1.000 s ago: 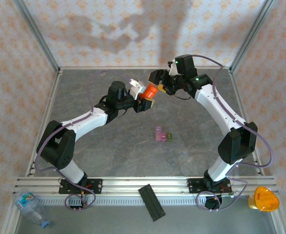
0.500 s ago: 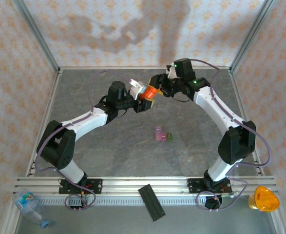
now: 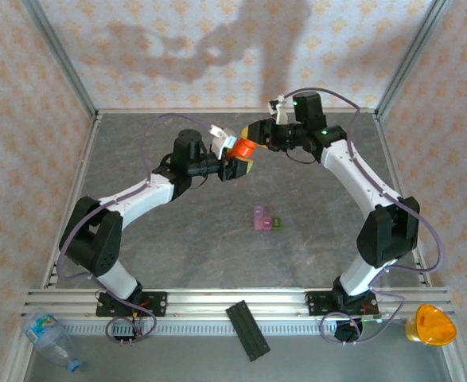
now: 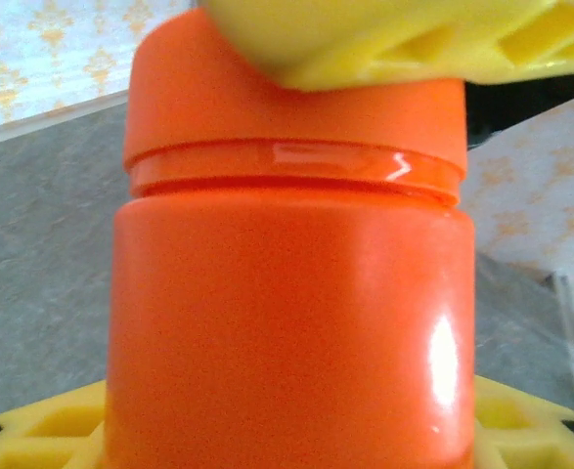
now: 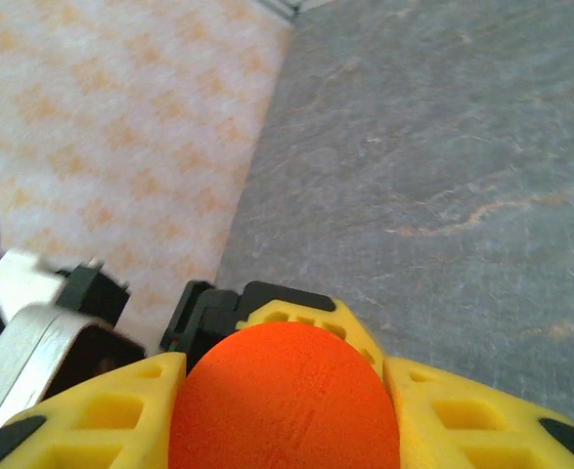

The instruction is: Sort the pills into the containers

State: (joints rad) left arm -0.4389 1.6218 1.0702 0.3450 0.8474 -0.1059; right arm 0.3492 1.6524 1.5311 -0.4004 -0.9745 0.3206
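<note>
An orange pill bottle [image 3: 242, 148] is held up over the back middle of the table. My left gripper [image 3: 235, 163] is shut on its body [image 4: 287, 322], its yellow fingers [image 4: 32, 435] showing at the bottom corners. The right gripper [image 3: 254, 137] comes in from the right and is shut on the bottle's cap [image 5: 285, 401], a yellow finger [image 5: 91, 415] pressed against each side. That cap [image 4: 296, 107] also shows in the left wrist view under a yellow finger of the right gripper. The containers [image 3: 263, 220], a pink box joined to a small green one, lie on the table nearer the front. The pills are hidden.
A black strip [image 3: 249, 330] lies across the front rail. A clear plastic bottle [image 3: 48, 338] sits at the front left corner and an orange-yellow object [image 3: 430, 325] at the front right. Patterned walls and metal posts bound the grey table [image 3: 177, 239].
The right gripper has turned a little at the bottle's cap and shut on it. The left arm, with the bottle, has shifted only slightly.
</note>
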